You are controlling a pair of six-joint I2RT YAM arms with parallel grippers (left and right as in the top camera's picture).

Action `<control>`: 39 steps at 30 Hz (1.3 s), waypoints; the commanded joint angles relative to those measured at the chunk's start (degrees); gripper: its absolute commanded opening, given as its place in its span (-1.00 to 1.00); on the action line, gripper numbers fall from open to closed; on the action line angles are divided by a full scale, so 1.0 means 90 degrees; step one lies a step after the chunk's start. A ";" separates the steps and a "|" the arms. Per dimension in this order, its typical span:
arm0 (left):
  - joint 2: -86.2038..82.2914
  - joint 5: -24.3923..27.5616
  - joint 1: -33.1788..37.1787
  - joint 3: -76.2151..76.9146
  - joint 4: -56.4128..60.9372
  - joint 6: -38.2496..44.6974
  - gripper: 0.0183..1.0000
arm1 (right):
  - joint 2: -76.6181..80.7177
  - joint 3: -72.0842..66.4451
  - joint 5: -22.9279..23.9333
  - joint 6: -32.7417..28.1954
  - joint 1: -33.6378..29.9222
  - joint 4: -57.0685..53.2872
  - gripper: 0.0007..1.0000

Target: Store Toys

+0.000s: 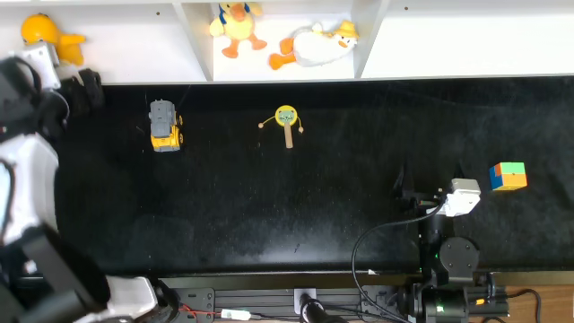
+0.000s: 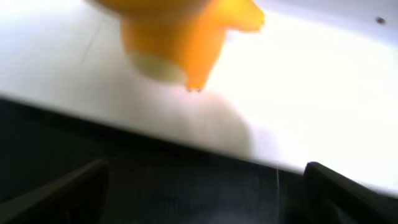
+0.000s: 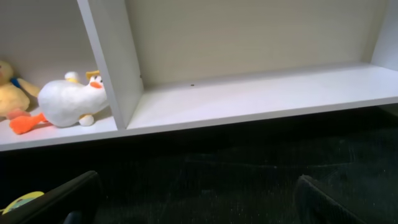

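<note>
An orange-yellow duck toy (image 1: 47, 34) (image 2: 186, 37) stands in the left compartment of the white shelf (image 1: 377, 63). My left gripper (image 1: 85, 90) (image 2: 205, 199) hangs just in front of it at the shelf's edge, open and holding nothing. On the black table lie a yellow and grey toy truck (image 1: 164, 124), a small rattle drum (image 1: 286, 120) (image 3: 18, 202) and a colourful cube (image 1: 508, 176). My right gripper (image 1: 405, 192) (image 3: 199, 205) stands open and empty low at the right, facing the shelf.
The middle compartment holds a yellow plush duck (image 1: 238, 25) (image 3: 12, 87) and a white plush duck (image 1: 314, 43) (image 3: 71, 102). White dividers (image 3: 112, 62) separate the compartments. The right compartment's floor (image 3: 261, 93) is bare.
</note>
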 commanded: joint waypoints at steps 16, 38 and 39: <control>-0.3045 -0.0663 -0.1965 -0.2667 -0.0984 -0.0029 1.00 | -0.0053 -0.0085 -0.0019 -0.0015 0.0000 0.0032 0.99; -0.1273 -0.0622 -0.2574 -0.3252 0.1520 -0.0163 0.80 | -0.0053 -0.0085 -0.0017 -0.0015 0.0000 0.0032 0.99; -0.1180 -0.0622 -0.2579 -0.3252 0.1642 -0.0165 0.71 | -0.0053 -0.0085 -0.0019 -0.0015 0.0000 0.0034 0.99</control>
